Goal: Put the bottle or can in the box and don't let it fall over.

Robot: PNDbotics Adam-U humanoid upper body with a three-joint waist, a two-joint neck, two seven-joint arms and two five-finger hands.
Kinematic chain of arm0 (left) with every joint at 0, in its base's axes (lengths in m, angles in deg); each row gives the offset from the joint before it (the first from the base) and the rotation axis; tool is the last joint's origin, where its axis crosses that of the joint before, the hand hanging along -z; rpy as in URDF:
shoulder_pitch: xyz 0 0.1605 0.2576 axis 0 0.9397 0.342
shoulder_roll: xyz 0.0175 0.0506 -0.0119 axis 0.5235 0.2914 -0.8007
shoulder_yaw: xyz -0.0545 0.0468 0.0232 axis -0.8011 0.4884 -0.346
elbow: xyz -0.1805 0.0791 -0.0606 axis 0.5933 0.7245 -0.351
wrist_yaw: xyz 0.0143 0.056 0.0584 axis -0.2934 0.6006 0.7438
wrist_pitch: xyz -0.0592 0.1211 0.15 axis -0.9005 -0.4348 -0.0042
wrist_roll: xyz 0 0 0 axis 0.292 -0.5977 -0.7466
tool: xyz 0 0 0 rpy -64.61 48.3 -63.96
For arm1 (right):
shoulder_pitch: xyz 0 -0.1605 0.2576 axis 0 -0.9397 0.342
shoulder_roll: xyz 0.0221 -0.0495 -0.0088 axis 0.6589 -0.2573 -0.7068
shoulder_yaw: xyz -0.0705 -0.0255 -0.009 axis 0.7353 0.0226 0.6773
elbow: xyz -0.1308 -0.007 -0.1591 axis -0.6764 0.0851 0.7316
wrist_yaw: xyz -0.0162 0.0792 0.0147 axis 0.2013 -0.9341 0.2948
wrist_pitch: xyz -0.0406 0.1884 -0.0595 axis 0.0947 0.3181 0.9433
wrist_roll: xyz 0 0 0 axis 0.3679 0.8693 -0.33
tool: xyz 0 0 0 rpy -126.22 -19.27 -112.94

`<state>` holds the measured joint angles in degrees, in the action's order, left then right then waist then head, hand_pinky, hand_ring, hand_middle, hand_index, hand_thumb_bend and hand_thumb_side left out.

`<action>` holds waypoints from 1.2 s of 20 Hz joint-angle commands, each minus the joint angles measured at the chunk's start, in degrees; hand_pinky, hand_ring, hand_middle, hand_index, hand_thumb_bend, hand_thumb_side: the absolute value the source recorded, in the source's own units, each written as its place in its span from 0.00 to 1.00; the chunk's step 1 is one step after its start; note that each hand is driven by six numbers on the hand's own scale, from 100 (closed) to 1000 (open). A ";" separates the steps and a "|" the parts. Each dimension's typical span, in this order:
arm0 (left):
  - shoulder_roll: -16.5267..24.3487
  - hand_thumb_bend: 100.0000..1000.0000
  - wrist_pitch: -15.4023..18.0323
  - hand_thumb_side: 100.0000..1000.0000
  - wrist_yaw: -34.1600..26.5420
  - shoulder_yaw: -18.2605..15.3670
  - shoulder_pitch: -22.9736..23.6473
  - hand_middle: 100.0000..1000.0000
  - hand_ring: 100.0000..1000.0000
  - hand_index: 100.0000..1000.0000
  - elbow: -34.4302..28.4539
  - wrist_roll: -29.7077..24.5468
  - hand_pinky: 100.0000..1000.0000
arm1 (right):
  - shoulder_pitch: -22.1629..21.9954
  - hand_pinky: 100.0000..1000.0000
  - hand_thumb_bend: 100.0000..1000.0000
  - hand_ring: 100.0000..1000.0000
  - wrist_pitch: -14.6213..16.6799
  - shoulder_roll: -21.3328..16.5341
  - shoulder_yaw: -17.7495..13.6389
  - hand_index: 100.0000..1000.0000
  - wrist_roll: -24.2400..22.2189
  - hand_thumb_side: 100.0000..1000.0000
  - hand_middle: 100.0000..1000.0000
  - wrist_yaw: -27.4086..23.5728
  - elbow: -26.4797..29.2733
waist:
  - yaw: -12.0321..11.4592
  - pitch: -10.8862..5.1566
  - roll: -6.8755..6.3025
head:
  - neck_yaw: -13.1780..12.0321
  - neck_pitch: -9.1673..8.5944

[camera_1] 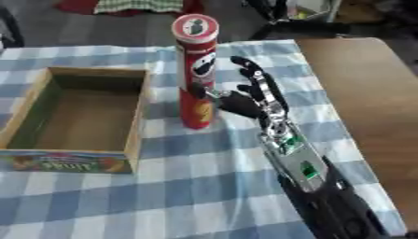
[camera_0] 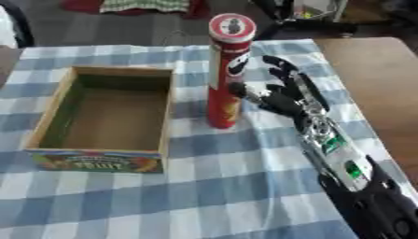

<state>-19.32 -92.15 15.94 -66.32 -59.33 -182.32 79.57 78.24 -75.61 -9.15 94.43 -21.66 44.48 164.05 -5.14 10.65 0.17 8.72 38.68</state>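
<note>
Red crisp can upright on the checked cloth, my right hand beside it.

I see the can standing just right of the wooden box, close to its right wall but outside it. My right hand is spread with fingers curved, the thumb at the can's lower part; I cannot tell whether it touches. The box's near panel carries a fruit print that is hard to read, and its inside is bare. My left hand is out of sight. The blue-and-white tablecloth covers most of the surface; a bare brown tabletop shows at the right. Dark floor and blurred clutter lie beyond the far edge.
</note>
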 commanded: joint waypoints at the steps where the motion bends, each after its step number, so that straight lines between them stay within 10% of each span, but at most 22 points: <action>1: 0.94 0.35 0.09 0.54 -0.05 -0.12 -0.44 0.86 0.88 0.77 -0.57 -0.25 1.00 | 2.54 0.86 1.00 1.00 -0.25 0.17 0.35 0.88 -0.73 0.37 0.98 -0.48 -2.16 | -0.20 -0.36 -0.27 | 0.45 -0.67; 24: -0.01 0.34 -0.01 0.55 -0.33 0.37 -1.23 0.86 0.88 0.77 -0.62 -0.97 1.00 | 11.62 0.85 1.00 1.00 4.31 4.06 -2.03 0.86 6.29 0.46 0.95 2.72 -15.71 | -1.35 1.53 -1.02 | 2.56 -2.49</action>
<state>-19.97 -92.22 15.84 -65.94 -59.97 -182.29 78.78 88.66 -71.60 -4.97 92.88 -15.93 47.43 148.25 -6.39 12.83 -0.61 11.03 37.09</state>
